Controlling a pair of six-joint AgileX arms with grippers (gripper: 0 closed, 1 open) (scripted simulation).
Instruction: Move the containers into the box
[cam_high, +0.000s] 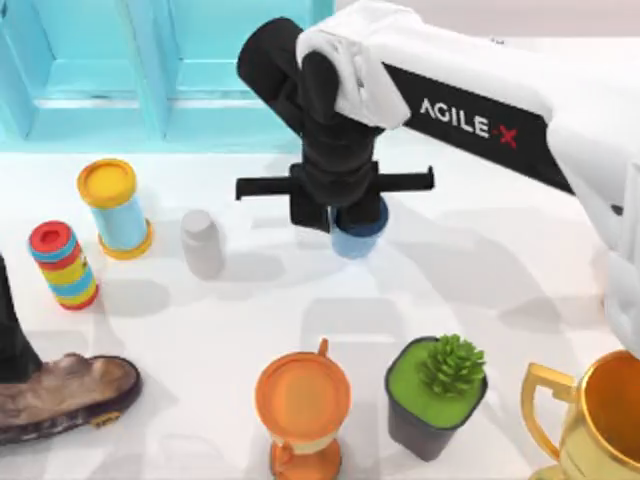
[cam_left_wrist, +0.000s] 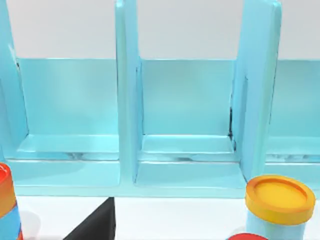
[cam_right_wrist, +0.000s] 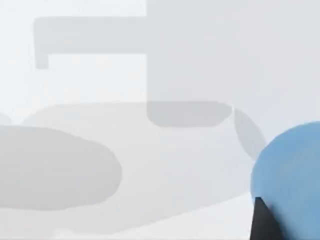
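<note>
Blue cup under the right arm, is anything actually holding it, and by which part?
The right gripper sits directly over the blue cup, at its upper part near the rim. Whether it is clamped on the cup cannot be told.

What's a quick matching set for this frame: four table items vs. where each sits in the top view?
Things:
1. blue cup
2. gold trophy cup
3. grey bottle
4. potted succulent

Places:
A. bottom right corner
B. under the right gripper, mid-table
C. front edge, right of the orange trophy cup
D. right of the yellow-lidded can

Pairs: 1-B, 2-A, 3-D, 4-C
</note>
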